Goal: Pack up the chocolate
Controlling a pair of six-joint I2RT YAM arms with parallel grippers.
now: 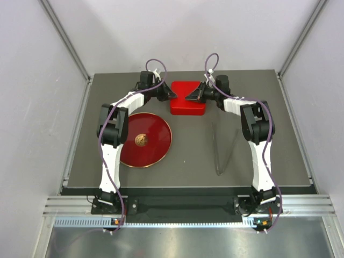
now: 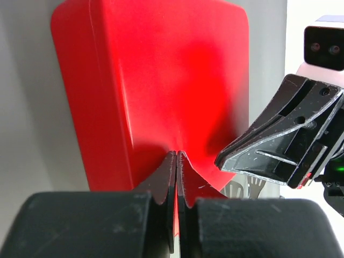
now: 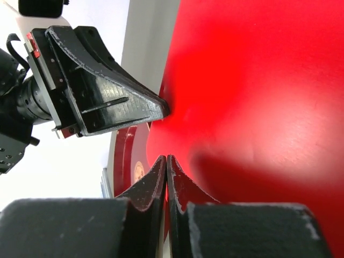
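From above, I see a red box [image 1: 187,88] with its lid on, in the middle of the tabletop [image 1: 188,172] by the far edge. The left gripper [image 1: 174,95] touches the box's left side and the right gripper [image 1: 189,98] touches the lid near the middle. A red plate [image 1: 157,151] sits toward the left edge with a flat gold design at its centre, and metal tongs [image 1: 223,156] lie toward the right edge. I cannot see any chocolate, so I think it is already inside the box. From the left arm's camera, its fingers are squeezed tight together, holding nothing. Their tips press on the near edge of the box, and the other gripper's tip is just beside them. From the right arm's camera, its fingers are squeezed tight too and hold nothing, with the tips resting on the lid. I think the arms are pushing the lid down to close the box. Next they should push gently and evenly, so the box does not slide toward the far edge.
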